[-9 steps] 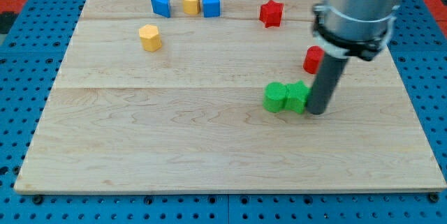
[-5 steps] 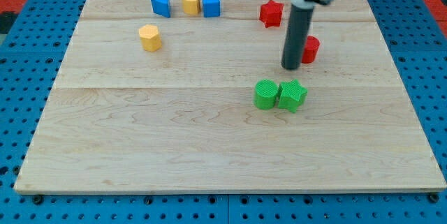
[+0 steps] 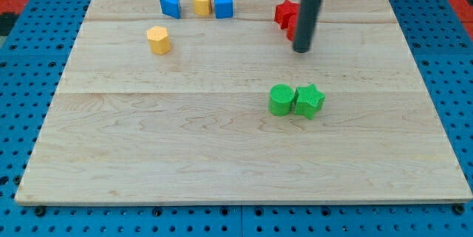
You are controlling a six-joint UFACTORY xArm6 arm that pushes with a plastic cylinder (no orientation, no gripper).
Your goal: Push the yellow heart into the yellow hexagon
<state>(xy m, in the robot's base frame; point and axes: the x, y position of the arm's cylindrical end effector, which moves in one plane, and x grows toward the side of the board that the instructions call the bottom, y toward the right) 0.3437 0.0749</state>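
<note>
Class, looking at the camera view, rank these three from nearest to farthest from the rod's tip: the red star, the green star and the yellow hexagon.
Measured from my tip:
1. Red star, just toward the view's top-left of the tip, beside the rod.
2. Green star, toward the view's bottom, next to the green cylinder.
3. Yellow hexagon, far off to the view's left.

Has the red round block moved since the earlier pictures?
Yes. The red round block went toward the view's top left, from well below the red star to right against it. My tip is beside it.
</note>
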